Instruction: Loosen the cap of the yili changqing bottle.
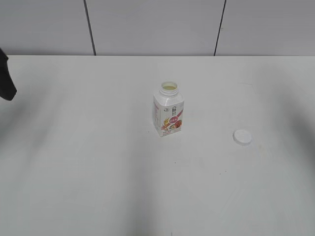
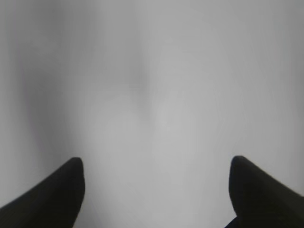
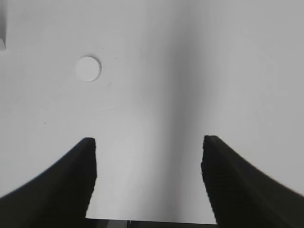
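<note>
A white tabletop [image 1: 98, 162] fills nearly the whole exterior view, with a pale panelled wall [image 1: 152, 24] behind it, split by two dark vertical seams. Soft grey shadows fall across the surface at the left and right.

The yili changqing bottle [image 1: 168, 112] stands upright near the middle of the tabletop, a little toward twelve o'clock from centre. It is a small squarish white bottle with a red, pink and orange fruit label facing the camera. Its threaded neck is open, and a pale yellowish content shows inside the mouth.

The left pincer [image 2: 156, 180] shows in the left wrist view as two dark fingers [image 2: 52, 194] spread wide apart over bare, blurred tabletop, with nothing between them. In the exterior view only a dark piece of arm [image 1: 6, 78] shows at the left edge, at about nine o'clock from the bottle and well apart from it.

The right pincer [image 3: 148, 178] is likewise spread wide, its dark ribbed fingers [image 3: 61, 185] holding nothing, above bare tabletop.

The cap [image 1: 242, 137] lies flat on the tabletop, off the bottle, at about four o'clock from it and well apart. In the right wrist view it is a small white disc at about eleven o'clock, away from the fingers.
</note>
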You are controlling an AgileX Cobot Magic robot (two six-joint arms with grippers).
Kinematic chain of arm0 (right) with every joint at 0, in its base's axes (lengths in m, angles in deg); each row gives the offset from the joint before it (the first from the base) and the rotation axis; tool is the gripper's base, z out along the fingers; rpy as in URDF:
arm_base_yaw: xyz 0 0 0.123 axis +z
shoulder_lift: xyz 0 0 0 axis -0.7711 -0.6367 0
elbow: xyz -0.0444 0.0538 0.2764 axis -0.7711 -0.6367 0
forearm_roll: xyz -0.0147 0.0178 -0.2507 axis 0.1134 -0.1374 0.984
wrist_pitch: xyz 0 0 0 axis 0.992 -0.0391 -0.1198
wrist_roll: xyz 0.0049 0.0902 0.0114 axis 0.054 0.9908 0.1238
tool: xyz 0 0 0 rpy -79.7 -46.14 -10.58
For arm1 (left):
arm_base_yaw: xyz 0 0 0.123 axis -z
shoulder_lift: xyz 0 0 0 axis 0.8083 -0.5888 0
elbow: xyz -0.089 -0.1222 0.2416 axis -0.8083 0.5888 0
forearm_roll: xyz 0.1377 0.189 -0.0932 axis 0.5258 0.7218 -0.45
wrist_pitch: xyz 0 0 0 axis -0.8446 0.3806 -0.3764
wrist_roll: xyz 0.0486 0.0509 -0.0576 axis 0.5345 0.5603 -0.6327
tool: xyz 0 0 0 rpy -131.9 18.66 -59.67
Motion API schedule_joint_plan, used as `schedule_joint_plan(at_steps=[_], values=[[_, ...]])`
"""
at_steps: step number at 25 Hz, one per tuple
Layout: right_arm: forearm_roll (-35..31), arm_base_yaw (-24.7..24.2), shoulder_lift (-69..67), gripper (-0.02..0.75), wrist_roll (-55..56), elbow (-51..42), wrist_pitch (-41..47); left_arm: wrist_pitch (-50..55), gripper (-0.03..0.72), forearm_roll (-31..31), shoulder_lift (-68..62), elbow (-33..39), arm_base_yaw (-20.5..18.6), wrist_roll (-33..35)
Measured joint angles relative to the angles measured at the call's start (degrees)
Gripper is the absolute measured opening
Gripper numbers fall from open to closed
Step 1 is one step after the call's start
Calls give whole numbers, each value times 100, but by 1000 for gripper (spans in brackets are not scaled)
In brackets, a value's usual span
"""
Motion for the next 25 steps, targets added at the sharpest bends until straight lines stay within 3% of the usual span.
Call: schedule_joint_plan(at_steps=[14, 25], values=[[-21, 0, 1221, 545, 12, -158, 35, -191, 565, -7, 2442, 1752, 0, 0], [-62, 0, 2955, 545, 22, -2114, 45, -52, 565, -50, 4597, 2939, 0, 0]])
